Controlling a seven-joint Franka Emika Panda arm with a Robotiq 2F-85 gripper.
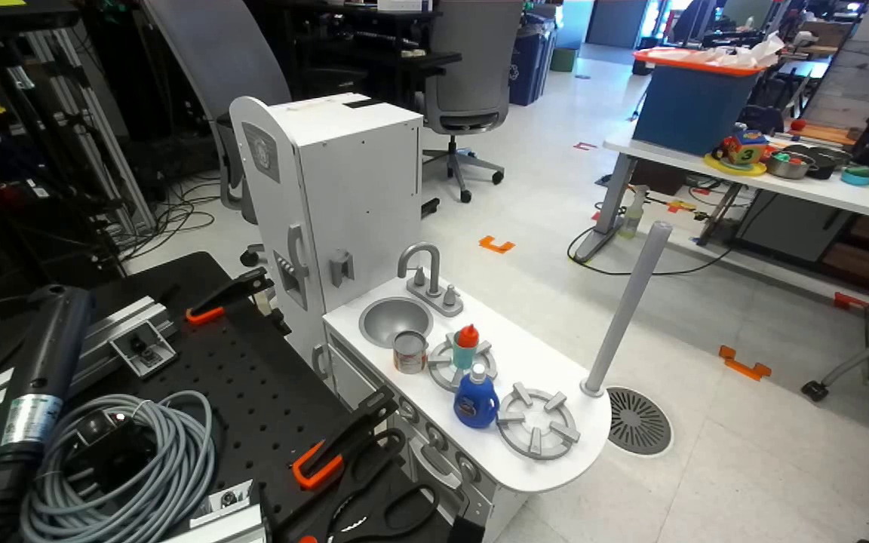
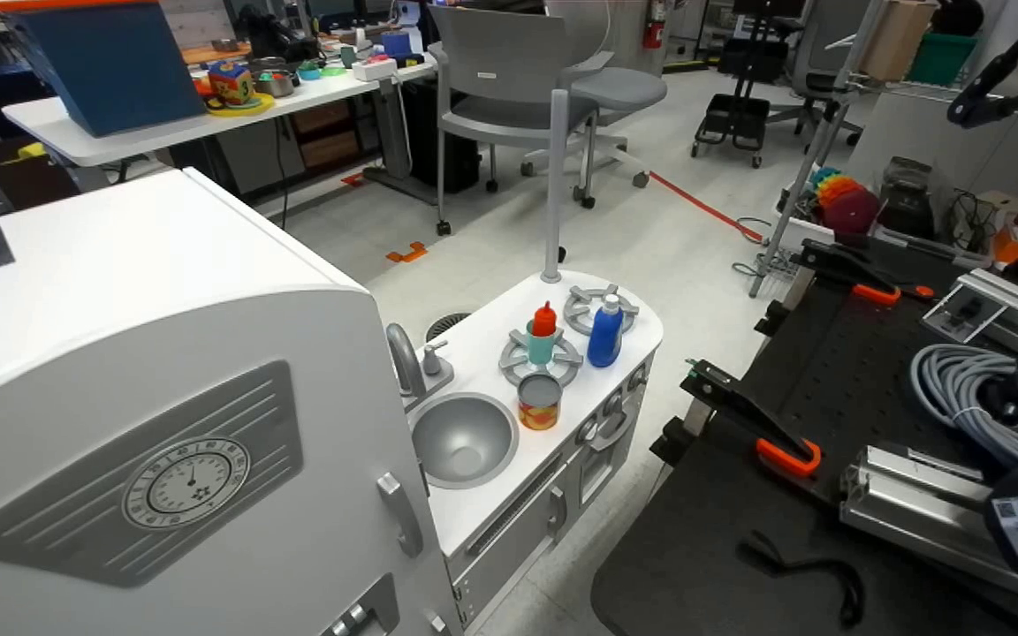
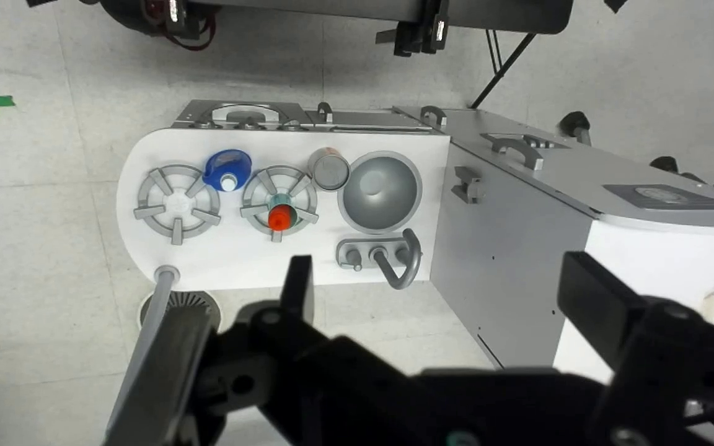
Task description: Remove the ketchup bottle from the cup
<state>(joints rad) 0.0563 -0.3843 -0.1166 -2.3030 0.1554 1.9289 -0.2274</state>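
Observation:
The red ketchup bottle stands upright inside the small blue-green cup; only its red upper part shows above the rim. The bottle shows in both exterior views and in the wrist view. The cup stands on the toy stove burner nearer the sink. My gripper shows in the wrist view, wide open with nothing between its fingers. It is high above the toy kitchen, and the cup appears up and to the left of the fingers. The gripper is not visible in the exterior views.
A blue detergent bottle and a metal can stand close beside the cup. The sink and raised faucet are nearby. A tall toy fridge bounds one end. A grey post rises at the other.

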